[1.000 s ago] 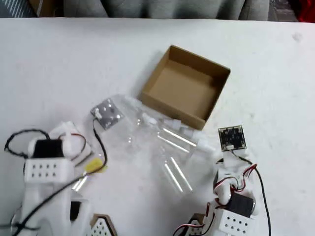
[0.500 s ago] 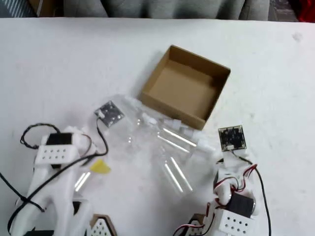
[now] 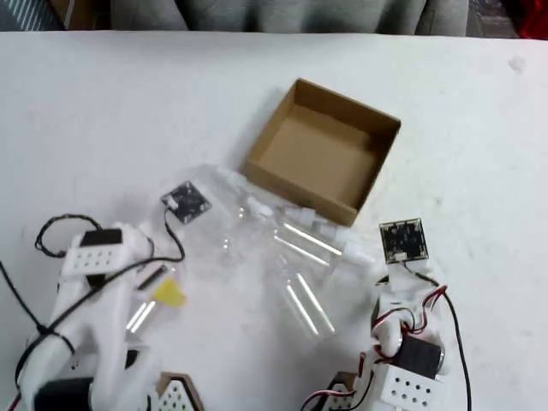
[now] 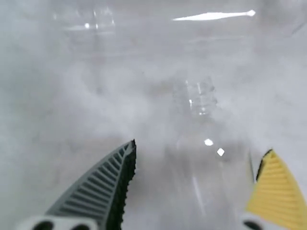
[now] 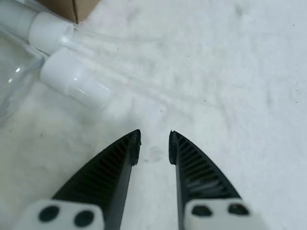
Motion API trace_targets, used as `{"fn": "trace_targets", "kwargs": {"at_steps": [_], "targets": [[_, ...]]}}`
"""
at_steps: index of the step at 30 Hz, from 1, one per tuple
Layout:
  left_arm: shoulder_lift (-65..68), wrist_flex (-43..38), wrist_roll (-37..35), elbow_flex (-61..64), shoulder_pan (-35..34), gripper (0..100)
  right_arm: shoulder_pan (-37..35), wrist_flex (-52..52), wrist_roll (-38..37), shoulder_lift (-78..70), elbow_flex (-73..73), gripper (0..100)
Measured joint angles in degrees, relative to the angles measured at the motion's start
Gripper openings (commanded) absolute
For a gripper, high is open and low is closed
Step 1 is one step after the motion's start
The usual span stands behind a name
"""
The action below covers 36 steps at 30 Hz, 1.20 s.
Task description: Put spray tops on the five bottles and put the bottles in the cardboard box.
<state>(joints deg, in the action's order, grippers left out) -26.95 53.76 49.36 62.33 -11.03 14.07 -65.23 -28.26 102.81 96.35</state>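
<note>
Several clear bottles lie on the white table in front of the cardboard box [image 3: 321,150]; one [image 3: 301,241] carries a white spray top [image 3: 355,251], and another [image 3: 306,304] lies nearer the arms. My left gripper [image 4: 196,184] is open low over the table, its grey finger [image 4: 108,189] and yellow finger [image 4: 271,189] on either side of a clear bottle [image 4: 204,167] whose bare threaded neck [image 4: 200,98] points away. My right gripper [image 5: 153,146] is narrowly open with nothing in it, just short of two white spray tops [image 5: 76,79] [image 5: 48,31].
The left arm [image 3: 90,265] stands at the lower left with its yellow finger [image 3: 169,293] showing. The right arm [image 3: 402,342] is at the lower right. A corner of the box [image 5: 72,7] lies beyond the spray tops. Bare table spreads to the right.
The left arm has swung and its wrist has shifted a little, bringing the yellow finger slightly right and down. The right arm, bottles and box have not moved.
</note>
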Motion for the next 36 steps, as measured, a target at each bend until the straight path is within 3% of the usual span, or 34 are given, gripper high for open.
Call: {"fn": "trace_targets", "kwargs": {"at_steps": [13, 29, 36], "targets": [[6.2, 0.9, -6.2, -4.5, 0.0, 33, 0.0, 0.0, 0.0, 0.0, 0.0, 6.7], [6.2, 4.7, -5.0, -4.5, 1.4, 36, 0.0, -0.3, 0.0, 0.0, 0.0, 6.7], [6.2, 4.1, -6.6, -4.5, 1.8, 31, 0.0, -0.3, 0.0, 0.0, 0.0, 6.6]]}}
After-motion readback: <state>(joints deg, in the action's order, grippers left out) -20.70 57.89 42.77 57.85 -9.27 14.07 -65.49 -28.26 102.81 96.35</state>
